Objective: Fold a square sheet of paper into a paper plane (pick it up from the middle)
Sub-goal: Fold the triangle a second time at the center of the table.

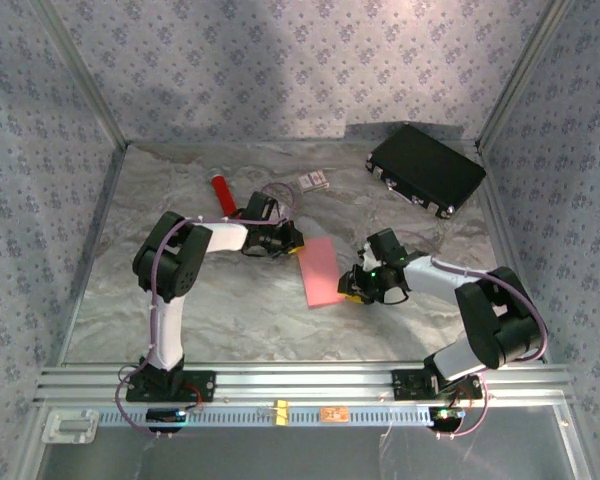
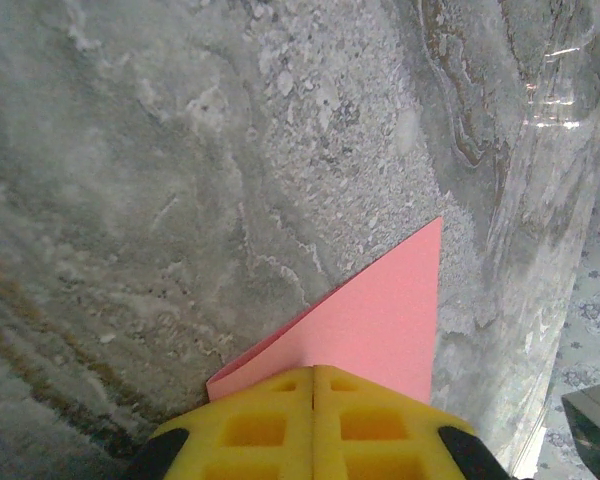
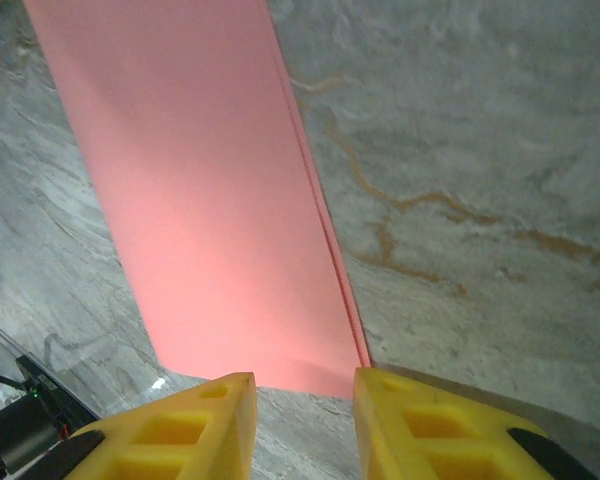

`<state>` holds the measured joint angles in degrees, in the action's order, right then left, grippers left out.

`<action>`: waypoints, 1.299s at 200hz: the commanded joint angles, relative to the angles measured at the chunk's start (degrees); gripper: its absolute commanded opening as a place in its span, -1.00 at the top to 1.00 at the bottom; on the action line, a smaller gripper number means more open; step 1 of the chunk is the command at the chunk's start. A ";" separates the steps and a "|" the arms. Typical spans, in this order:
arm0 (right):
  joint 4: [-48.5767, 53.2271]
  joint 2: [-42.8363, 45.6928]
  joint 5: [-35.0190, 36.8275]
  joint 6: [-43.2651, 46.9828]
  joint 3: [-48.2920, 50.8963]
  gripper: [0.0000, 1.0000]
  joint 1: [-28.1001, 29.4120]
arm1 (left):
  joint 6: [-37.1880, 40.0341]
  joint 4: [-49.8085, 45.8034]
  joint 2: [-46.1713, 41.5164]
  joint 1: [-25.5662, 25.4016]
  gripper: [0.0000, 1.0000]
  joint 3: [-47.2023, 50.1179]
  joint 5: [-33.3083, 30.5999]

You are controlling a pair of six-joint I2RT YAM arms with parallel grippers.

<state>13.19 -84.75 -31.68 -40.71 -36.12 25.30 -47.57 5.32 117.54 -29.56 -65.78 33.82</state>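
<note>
From above, the square sheet of paper [image 1: 320, 272] lies on the marble-patterned table [image 1: 230, 310] between the two arms as a narrow pink-red rectangle. The first lengthwise fold looks done. No pointed dart exists yet, and I judge the nose and wing folds are all left to do. The left gripper [image 1: 288, 241] sits at the strip's far end, the right gripper [image 1: 354, 287] at its near right corner. Counted here: one sheet, two grippers, one black case [image 1: 427, 168] at the back right, one red cylinder [image 1: 220, 187] and one small printed card [image 1: 315, 181] at the back. All three are well apart from the paper.

At the left wrist, the yellow fingers [image 2: 260, 425] are pressed together with no gap, pinching a corner of the sheet [image 2: 380, 320], which shows as a triangle beyond them.

At the right wrist, the jaws stand partly apart with nothing clamped. The sheet [image 3: 210, 200] stretches away ahead, its right edge showing two layers. Its near edge lies just at the fingertips [image 3: 230, 400]; whether it touches them is hard to tell.
</note>
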 commanded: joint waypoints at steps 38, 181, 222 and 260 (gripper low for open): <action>0.20 -0.23 0.97 -2.61 0.91 0.35 0.96 | 2.13 -7.52 2.00 0.45 0.89 1.05 -2.80; -1.33 4.61 1.15 -7.49 2.66 0.30 2.37 | 2.39 -8.31 2.19 0.42 0.89 0.61 -2.62; -4.17 5.88 2.50 -11.72 5.93 0.27 4.40 | 2.50 -8.49 2.26 0.42 0.90 0.21 -2.53; -7.98 5.12 3.49 -13.84 6.34 0.25 4.40 | 2.58 -8.49 2.26 0.45 0.90 0.19 -2.45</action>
<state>8.34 -79.50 -29.95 -51.83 -29.76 29.52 -46.48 4.10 117.54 -29.56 -66.32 33.63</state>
